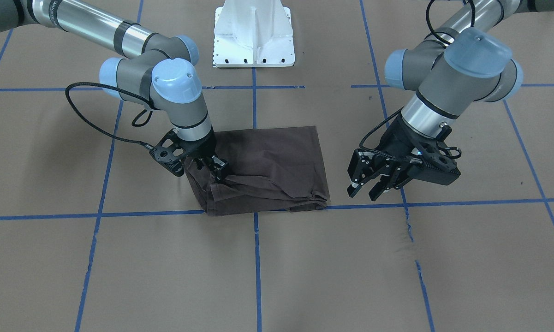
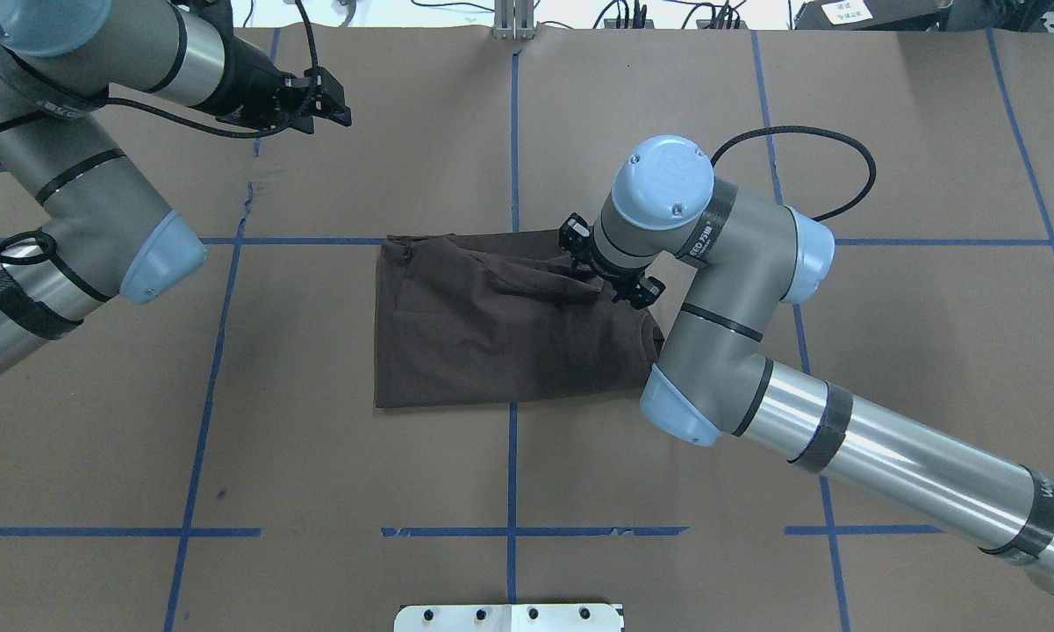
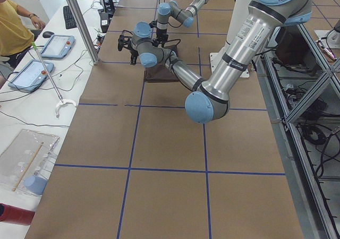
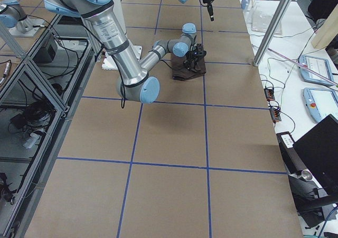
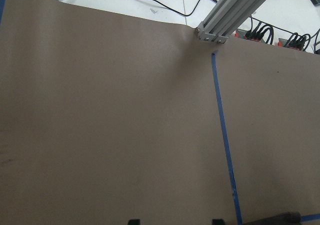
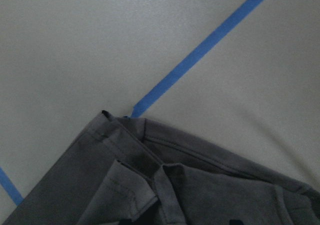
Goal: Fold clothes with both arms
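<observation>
The dark grey-brown T-shirt (image 1: 267, 161) lies folded into a rough rectangle in the middle of the table (image 2: 491, 325), with wrinkles along its far edge. My right gripper (image 1: 217, 173) points down onto the shirt's far right corner (image 2: 619, 285). In the right wrist view the stacked hems (image 6: 200, 195) fill the bottom, and only two tips show, set apart, so the jaws look open around the cloth. My left gripper (image 1: 366, 191) hangs open above bare paper, well off the shirt's left side (image 2: 333, 101). Its wrist view shows mostly paper and tape.
Brown paper with a blue tape grid (image 2: 512, 132) covers the table. The white pedestal base (image 1: 253, 41) stands at the robot's edge. An aluminium post (image 5: 235, 10) rises at the far edge. A person in yellow (image 3: 13, 26) sits at a side bench with tablets.
</observation>
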